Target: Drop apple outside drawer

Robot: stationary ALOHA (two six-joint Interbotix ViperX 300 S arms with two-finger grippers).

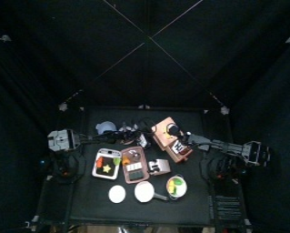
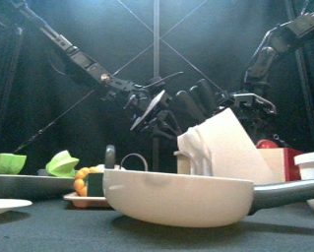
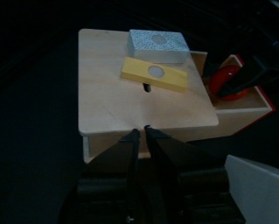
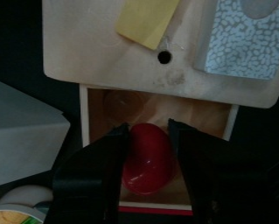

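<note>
- Black curtains (image 1: 62, 55) close the pen on every side, filling most of the top view around the small black table (image 1: 105, 123) at lower centre
- Thin pale cords (image 1: 172, 35) cross overhead, meeting near the upper centre of the top view and running out toward the corners
- In the front view the same curtains (image 2: 28, 108) hang in dark folds behind, with faint light lines (image 2: 157, 30) converging at upper centre
- The tabletop (image 2: 67, 234) lies dark and matte along the bottom of the front view
- Light is dim, falling from above
</note>
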